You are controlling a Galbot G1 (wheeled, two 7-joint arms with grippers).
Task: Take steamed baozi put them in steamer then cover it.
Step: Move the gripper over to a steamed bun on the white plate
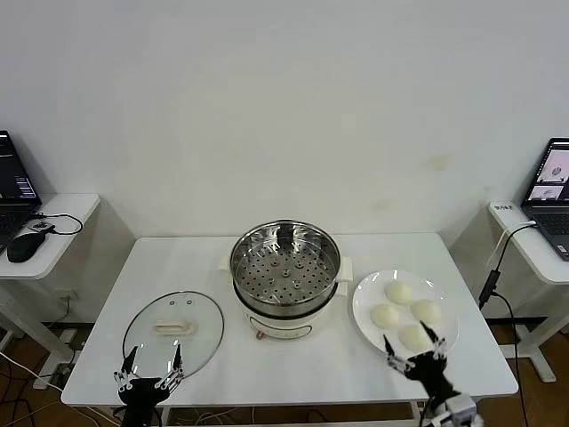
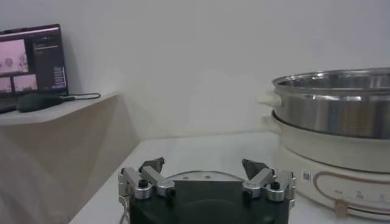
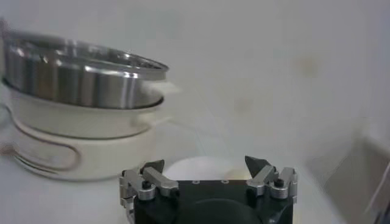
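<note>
Several pale baozi (image 1: 399, 292) lie on a white plate (image 1: 366, 299) at the right of the table. The steel steamer (image 1: 285, 258) with its perforated tray stands uncovered on a white base in the middle; it also shows in the left wrist view (image 2: 332, 103) and the right wrist view (image 3: 73, 73). The glass cover (image 1: 173, 330) with a cream handle lies flat at the left front. My right gripper (image 1: 414, 349) is open, at the plate's front edge, just before the nearest baozi (image 3: 204, 167). My left gripper (image 1: 152, 366) is open at the cover's front rim (image 2: 201, 176).
Side desks stand on both sides, with a laptop and a mouse (image 1: 21, 248) at the left and a laptop (image 1: 553, 187) at the right. A cable (image 1: 492, 283) hangs off the right desk near the table's right edge.
</note>
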